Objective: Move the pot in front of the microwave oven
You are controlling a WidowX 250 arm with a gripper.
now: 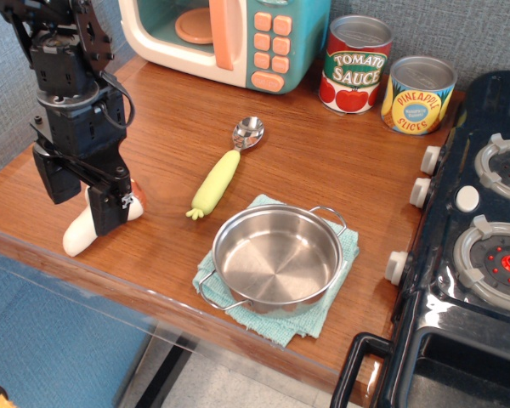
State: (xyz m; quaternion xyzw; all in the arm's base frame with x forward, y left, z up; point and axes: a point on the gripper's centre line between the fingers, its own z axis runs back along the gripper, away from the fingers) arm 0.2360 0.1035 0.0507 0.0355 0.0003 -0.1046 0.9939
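The shiny steel pot (276,257) with two wire loop handles sits empty on a folded teal cloth (280,323) near the table's front edge. The teal and cream microwave oven (282,42) stands at the back, its orange handle facing the table. My black gripper (81,194) hangs at the far left, well away from the pot. Its two fingers are spread and nothing is held between them. A white and orange toy piece (78,234) lies on the table just under the fingers.
A spoon with a yellow-green handle (217,183) lies between the pot and the microwave. A tomato sauce can (355,66) and a pineapple can (417,95) stand at the back right. A black toy stove (476,246) fills the right side.
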